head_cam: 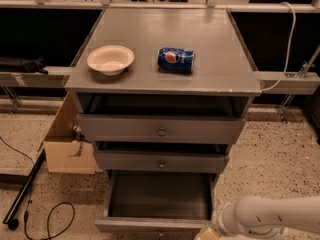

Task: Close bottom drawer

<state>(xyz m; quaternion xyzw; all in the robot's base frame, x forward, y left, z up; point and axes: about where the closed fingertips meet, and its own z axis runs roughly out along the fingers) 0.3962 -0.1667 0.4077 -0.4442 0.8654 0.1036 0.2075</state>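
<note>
The bottom drawer (150,226) of the grey cabinet is pulled far out, and its dark box interior (160,194) is open to view. Its flat front runs along the lower edge of the view. The middle drawer (161,161) and the top drawer (160,129) stand out only a little. My white arm (270,216) comes in from the bottom right. My gripper (207,233) is at the lower edge of the view, right beside the right end of the bottom drawer's front, and mostly cut off.
A cream bowl (110,59) and a blue can (176,59) lying on its side sit on the cabinet top (210,39). A cardboard box (67,144) stands left of the cabinet. A black pole (22,191) and a cable (47,219) lie on the speckled floor.
</note>
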